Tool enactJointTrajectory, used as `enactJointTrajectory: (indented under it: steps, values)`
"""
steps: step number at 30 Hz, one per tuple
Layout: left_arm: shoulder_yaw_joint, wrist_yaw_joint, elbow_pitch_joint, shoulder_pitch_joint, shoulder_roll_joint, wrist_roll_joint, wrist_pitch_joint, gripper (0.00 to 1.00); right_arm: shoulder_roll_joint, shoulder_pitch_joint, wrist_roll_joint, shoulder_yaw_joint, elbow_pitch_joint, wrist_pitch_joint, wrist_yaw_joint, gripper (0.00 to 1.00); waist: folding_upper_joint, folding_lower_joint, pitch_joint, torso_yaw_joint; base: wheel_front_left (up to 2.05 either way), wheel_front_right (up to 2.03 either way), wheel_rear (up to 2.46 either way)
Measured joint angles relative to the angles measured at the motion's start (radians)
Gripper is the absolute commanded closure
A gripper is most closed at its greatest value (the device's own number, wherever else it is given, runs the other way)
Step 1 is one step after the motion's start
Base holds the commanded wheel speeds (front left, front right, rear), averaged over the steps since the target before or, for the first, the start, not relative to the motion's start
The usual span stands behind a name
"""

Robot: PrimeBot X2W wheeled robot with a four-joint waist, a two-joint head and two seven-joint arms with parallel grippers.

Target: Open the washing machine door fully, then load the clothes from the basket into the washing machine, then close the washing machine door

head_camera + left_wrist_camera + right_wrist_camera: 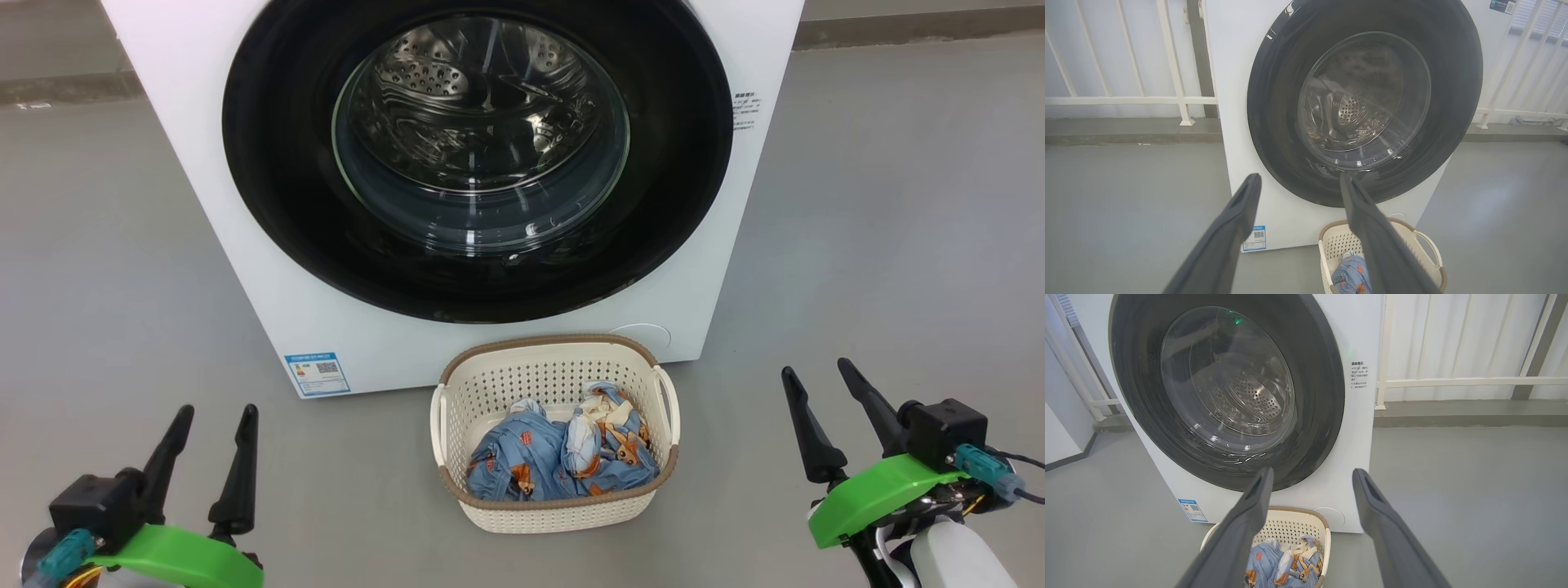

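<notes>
The white washing machine (261, 294) (1229, 122) (1359, 428) stands ahead with its round black-rimmed glass door (478, 155) (1363, 98) (1224, 384) shut flat against the front. On the floor before it sits the cream basket (555, 498) (1429, 253) (1294, 526) holding the blue printed clothes (563, 453) (1349, 273) (1286, 565). My left gripper (214, 415) (1300, 179) hangs open at the lower left, nothing between its fingers. At the lower right my right gripper (816, 371) (1310, 473) is open and empty too. Both are well short of the door and basket.
Grey floor (882, 269) spreads on both sides of the machine. A white railing (1126, 100) (1470, 381) and a low kerb run behind it. A blue label sticker (317, 373) marks the machine's lower left front.
</notes>
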Motion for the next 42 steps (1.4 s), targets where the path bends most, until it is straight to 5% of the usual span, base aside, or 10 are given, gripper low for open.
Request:
enactJointTrajectory:
  steps: [8,42]
  values:
    - [-0.007,-0.001,-0.002,-0.004,0.013,0.060,-0.017,0.00,0.000,-0.013,-0.057,0.015,0.010,-0.018,0.000,0.00,0.0000,0.0000,0.002,-0.001,0.00,0.00,0.00]
    - [0.010,-0.001,0.005,-0.010,0.013,0.023,-0.024,0.00,0.005,-0.015,-0.036,-0.004,0.015,-0.018,0.000,0.00,0.0000,0.0000,0.013,0.004,0.00,0.00,0.00]
